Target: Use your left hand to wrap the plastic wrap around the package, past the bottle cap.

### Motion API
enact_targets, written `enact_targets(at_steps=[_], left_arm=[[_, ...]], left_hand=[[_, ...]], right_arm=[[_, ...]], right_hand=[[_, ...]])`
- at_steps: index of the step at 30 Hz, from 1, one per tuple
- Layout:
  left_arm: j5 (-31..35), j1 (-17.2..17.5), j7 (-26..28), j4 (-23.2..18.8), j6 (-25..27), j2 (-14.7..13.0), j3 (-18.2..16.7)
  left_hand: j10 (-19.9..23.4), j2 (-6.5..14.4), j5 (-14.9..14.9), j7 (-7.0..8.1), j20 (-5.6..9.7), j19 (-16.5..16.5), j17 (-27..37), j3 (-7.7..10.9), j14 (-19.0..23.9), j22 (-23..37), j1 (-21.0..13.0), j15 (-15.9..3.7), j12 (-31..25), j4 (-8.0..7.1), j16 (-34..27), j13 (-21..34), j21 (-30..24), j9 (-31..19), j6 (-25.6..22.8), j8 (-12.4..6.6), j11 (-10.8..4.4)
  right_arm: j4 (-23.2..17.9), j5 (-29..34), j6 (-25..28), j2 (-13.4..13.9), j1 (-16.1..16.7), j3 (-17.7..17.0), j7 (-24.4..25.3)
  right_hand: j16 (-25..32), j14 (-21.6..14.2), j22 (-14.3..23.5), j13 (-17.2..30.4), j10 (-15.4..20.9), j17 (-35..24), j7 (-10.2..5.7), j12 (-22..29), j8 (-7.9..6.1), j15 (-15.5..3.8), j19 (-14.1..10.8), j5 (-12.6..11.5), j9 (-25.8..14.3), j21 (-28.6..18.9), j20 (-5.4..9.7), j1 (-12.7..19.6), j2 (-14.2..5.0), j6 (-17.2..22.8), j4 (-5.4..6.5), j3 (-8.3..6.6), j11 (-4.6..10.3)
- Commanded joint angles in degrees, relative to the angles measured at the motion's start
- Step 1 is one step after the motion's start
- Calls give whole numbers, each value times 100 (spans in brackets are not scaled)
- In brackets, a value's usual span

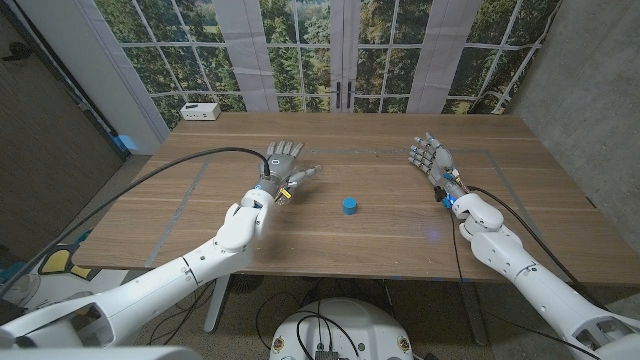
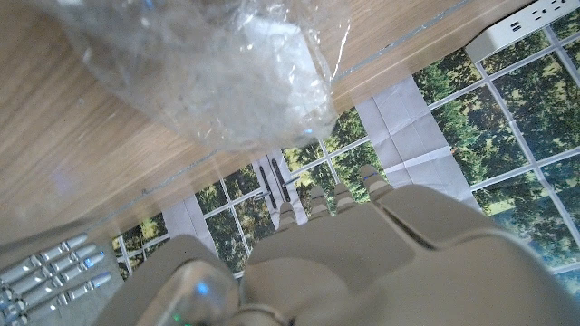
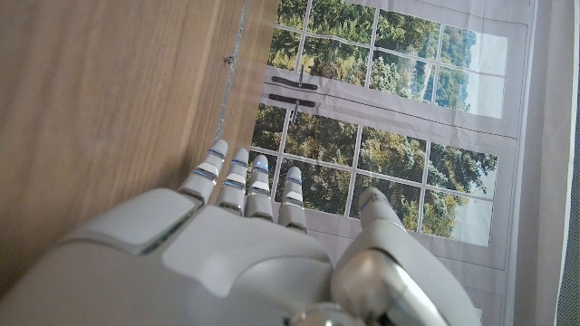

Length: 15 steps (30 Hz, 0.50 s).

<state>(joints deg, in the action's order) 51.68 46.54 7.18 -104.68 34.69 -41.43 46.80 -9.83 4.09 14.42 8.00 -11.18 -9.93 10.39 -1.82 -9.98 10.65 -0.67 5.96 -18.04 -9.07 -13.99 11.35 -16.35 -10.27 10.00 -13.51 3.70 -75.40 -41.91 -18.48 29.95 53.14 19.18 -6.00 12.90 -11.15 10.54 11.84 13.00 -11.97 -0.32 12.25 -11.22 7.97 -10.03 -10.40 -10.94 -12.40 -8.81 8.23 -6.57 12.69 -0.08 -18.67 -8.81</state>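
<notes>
My left hand (image 1: 281,166) is over the table's middle left, its fingers stretched out toward the window. A crumpled sheet of clear plastic wrap (image 1: 306,176) lies against its thumb side. In the left wrist view the plastic wrap (image 2: 213,77) bulges just beyond the fingertips (image 2: 337,194) with a white package (image 2: 272,36) inside it. The thumb is not pinching the wrap. A small blue bottle cap (image 1: 350,205) stands on the wood to the right of the wrap and nearer to me. My right hand (image 1: 432,158) is at the right with fingers straight and nothing in it.
A white power strip (image 1: 201,111) lies at the table's far left corner. Black cables run along both arms. Thin tape lines (image 1: 190,190) mark a rectangle on the wood. Bare wood lies between the cap and my right hand.
</notes>
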Motion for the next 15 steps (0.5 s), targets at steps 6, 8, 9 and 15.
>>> enact_targets(at_steps=[6,8,9,15], left_arm=[[-2553,1106,1126,-883,-1341,-229,-1809],[-2992,1206,1104,-916,-1534,-230,-2020],[-3310,1271,1100,-867,-1797,-230,-2159],[-4207,1528,1225,-739,-2521,-244,-2598]], left_hand=[[-471,59,47,58,-54,-461,-9,-1,-527,10,-120,18,16,43,34,7,-40,-15,494,14,49],[-467,61,49,58,-58,-442,-10,1,-502,9,-136,31,21,52,36,5,-40,-14,475,16,34],[-430,62,51,54,-59,-427,-10,3,-495,9,-148,34,12,59,42,4,-40,-13,464,19,43],[-399,63,60,35,-64,-380,-13,13,-448,6,-202,41,20,91,57,-1,-37,-8,398,20,70]], right_arm=[[-433,89,-66,116,245,-50,219],[-500,96,-59,133,284,-55,253],[-509,99,-86,129,296,-57,250],[-715,226,-105,156,418,-48,456]], right_hand=[[-13,-47,17,19,54,-12,9,0,-23,12,-39,-25,-8,-8,-26,-15,28,54,8,-8,-22],[-14,-49,17,18,51,-10,12,-2,-23,14,-39,-25,-8,-8,-27,-10,33,55,3,-9,-21],[-15,-49,17,18,54,-8,12,-1,-24,16,-40,-26,-8,-8,-27,-5,35,58,-2,-11,-18],[-27,-36,17,18,55,-1,17,-3,-27,3,-50,-28,-8,-11,-28,20,49,68,-25,-17,-30]])
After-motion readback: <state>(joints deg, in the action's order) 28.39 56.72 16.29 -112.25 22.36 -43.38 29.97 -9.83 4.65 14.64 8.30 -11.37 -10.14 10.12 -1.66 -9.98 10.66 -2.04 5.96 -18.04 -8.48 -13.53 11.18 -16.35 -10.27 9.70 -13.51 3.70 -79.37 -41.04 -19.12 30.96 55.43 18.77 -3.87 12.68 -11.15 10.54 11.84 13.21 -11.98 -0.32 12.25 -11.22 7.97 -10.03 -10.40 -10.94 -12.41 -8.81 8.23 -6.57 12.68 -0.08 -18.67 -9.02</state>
